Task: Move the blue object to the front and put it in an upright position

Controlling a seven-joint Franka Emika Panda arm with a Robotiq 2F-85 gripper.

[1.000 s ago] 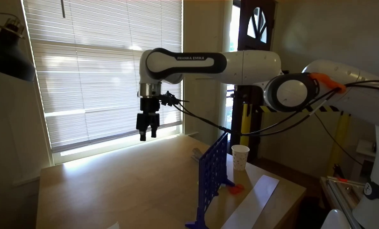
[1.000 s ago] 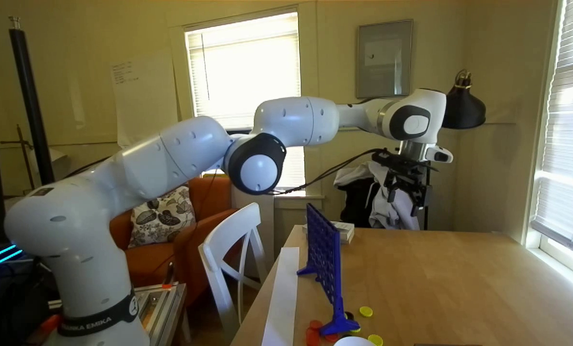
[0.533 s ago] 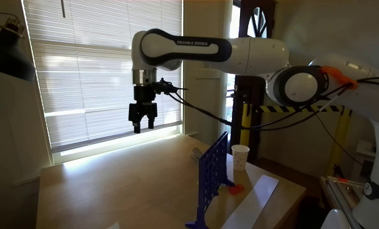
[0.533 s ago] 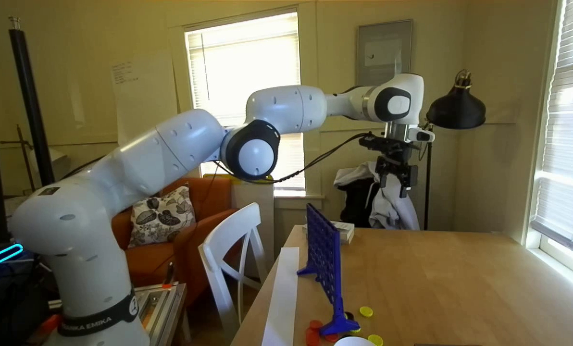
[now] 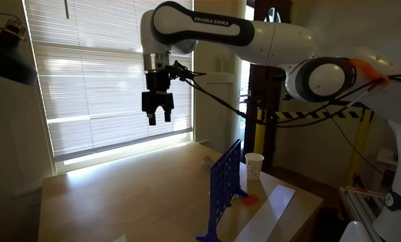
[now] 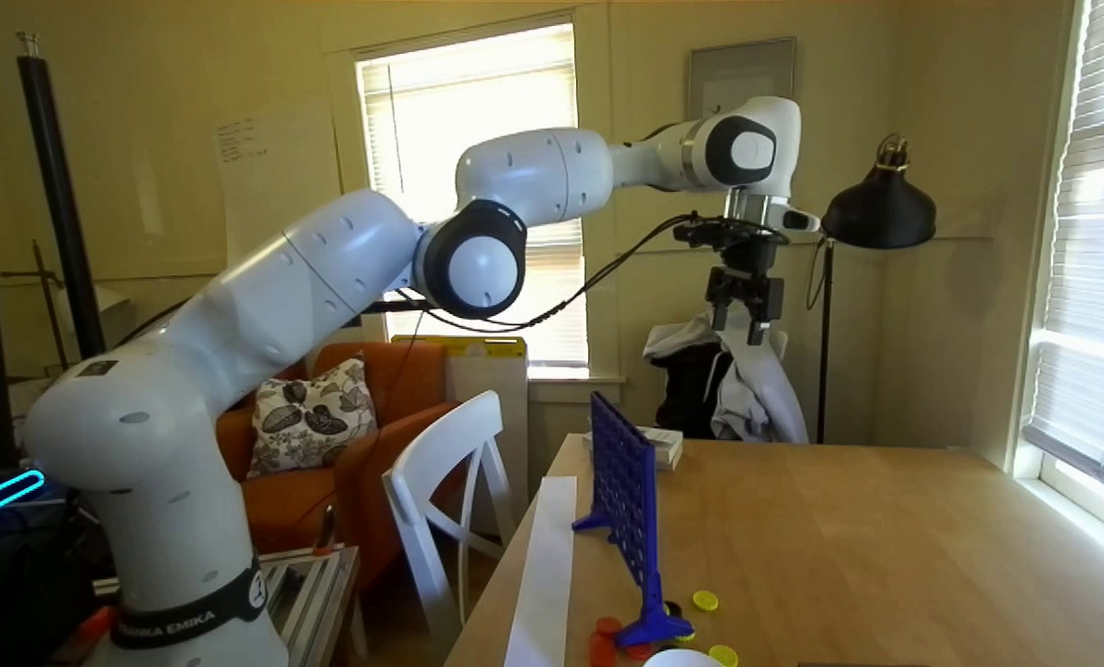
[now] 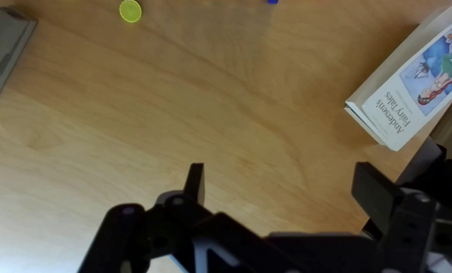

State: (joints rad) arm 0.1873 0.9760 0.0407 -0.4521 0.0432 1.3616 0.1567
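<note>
Blue grid face (image 6: pixel 626 491), exterior views only

The white arm (image 6: pixel 330 264) rises from its base (image 6: pixel 181 547), which stands apart from the bench (image 5: pixel 126 201), bends at the elbow (image 6: pixel 483 271) and stretches out high over the bench. Up there the wrist (image 5: pixel 154 62) is turned down, so the black tool (image 5: pixel 160 122) hangs almost plumb, well above the bench, its two fingers (image 7: pixel 374 191) spread wide, both tips pointing down at the bench.
</note>
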